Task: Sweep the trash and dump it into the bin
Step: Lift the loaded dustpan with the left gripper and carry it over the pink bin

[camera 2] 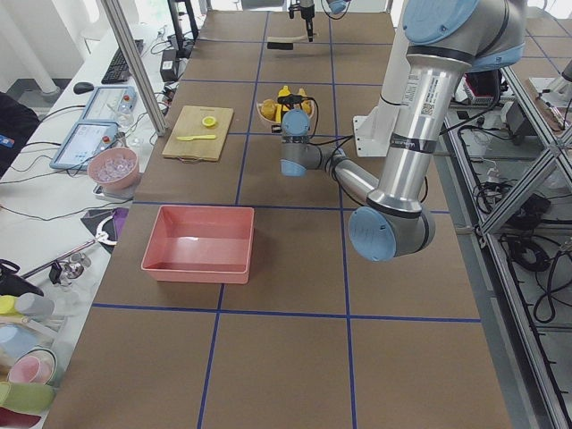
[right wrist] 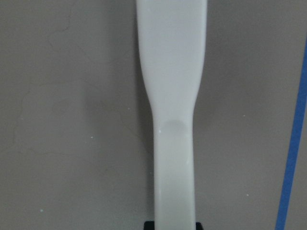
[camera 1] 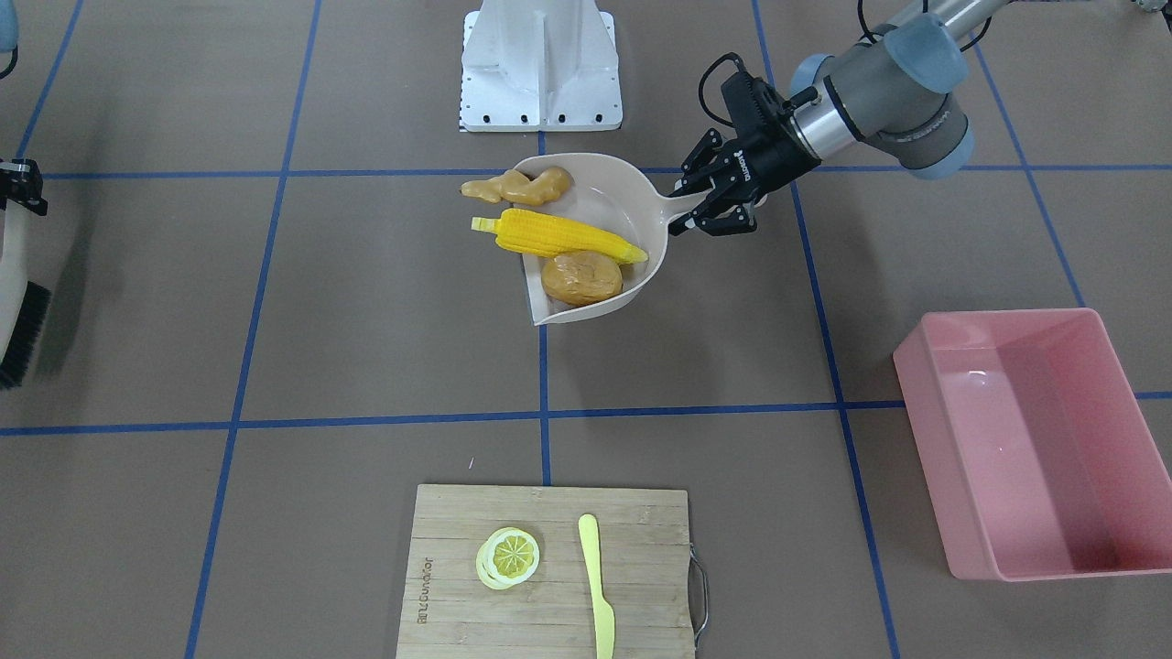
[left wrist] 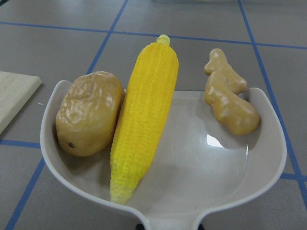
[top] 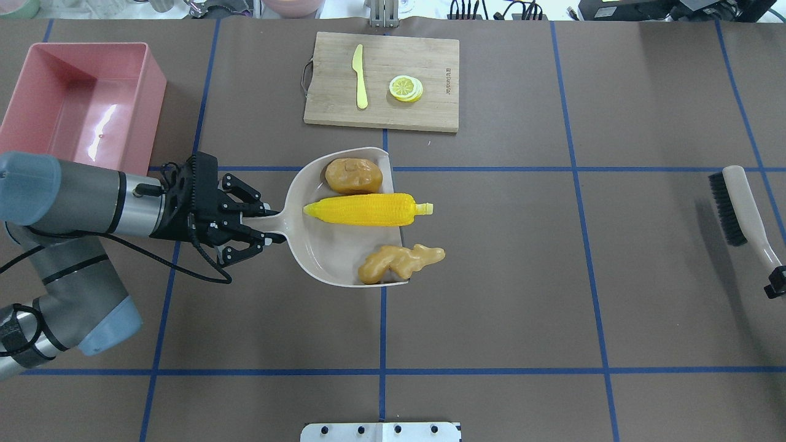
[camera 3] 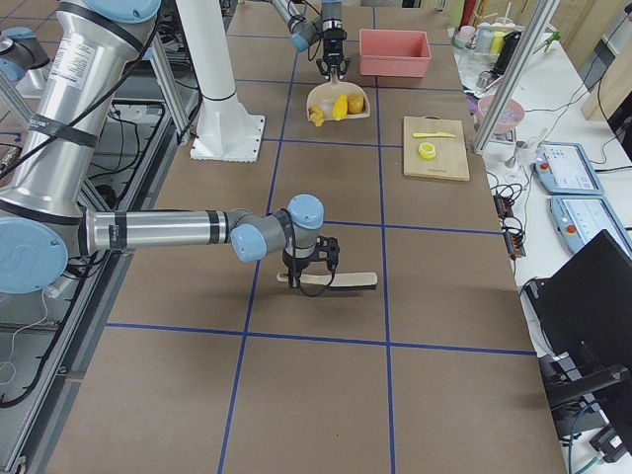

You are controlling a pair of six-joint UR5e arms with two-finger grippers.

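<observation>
The beige dustpan (top: 334, 252) hangs in my left gripper over mid-table and holds the trash: a brown potato (top: 353, 175), a yellow corn cob (top: 368, 209) and a tan ginger root (top: 399, 263). The corn tip and the ginger stick out past the pan's open edge. All three also show in the left wrist view, the corn (left wrist: 144, 115) in the middle. My left gripper (top: 269, 227) is shut on the dustpan's handle. The pink bin (top: 156, 80) stands empty at the far left, beyond my left arm. My right gripper (top: 775, 283) is shut on the handle of a brush (top: 740, 205) at the far right.
A wooden cutting board (top: 381, 113) at the far middle carries a yellow plastic knife (top: 360, 77) and a lemon slice (top: 406, 88). The robot's white base (camera 1: 540, 64) is at the near middle. Blue tape lines cross the brown table.
</observation>
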